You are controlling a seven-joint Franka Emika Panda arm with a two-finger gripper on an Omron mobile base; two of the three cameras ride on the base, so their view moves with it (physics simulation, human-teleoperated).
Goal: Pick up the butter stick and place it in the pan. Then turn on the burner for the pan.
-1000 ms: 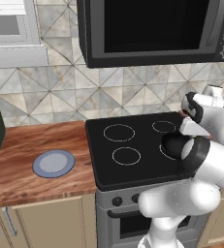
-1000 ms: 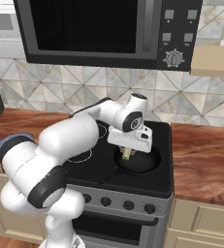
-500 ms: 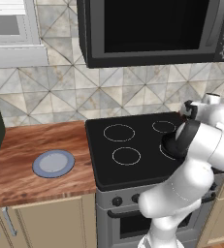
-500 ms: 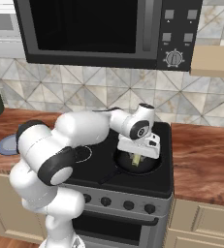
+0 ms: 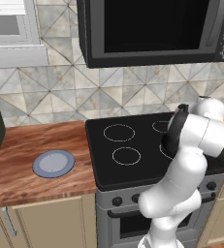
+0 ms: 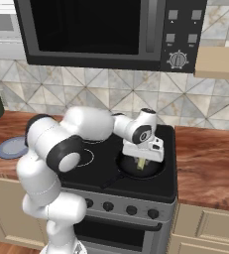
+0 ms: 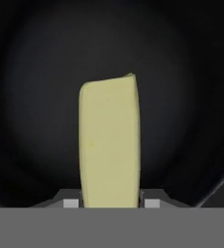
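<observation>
Butter transfer at the point of delivery. The gripper [image 6: 142, 162], at centre right of the right base view, is pinched on the butter stick [image 7: 109, 143], which hangs end-down directly above the pan [image 6: 142, 168] on the front right of the cooktop [image 6: 106, 173]; in the hand view the pale bar rises from bottom centre against the dark pan floor [image 7: 40, 97], its far end apparently still clear of it, though contact cannot be ruled out. Progress, as judged: pick-up is done and the carry has reached the pan; release of the butter remains, then the burner beneath the pan, hidden under it, must be switched on, presumably by one of the knobs [image 6: 131, 210] along the stove front, none touched so far. Writing: no brand or legible label appears; the microwave [image 6: 106, 30] control panel at upper right carries a dial [image 6: 177, 60] and buttons, their markings too small to read.
</observation>
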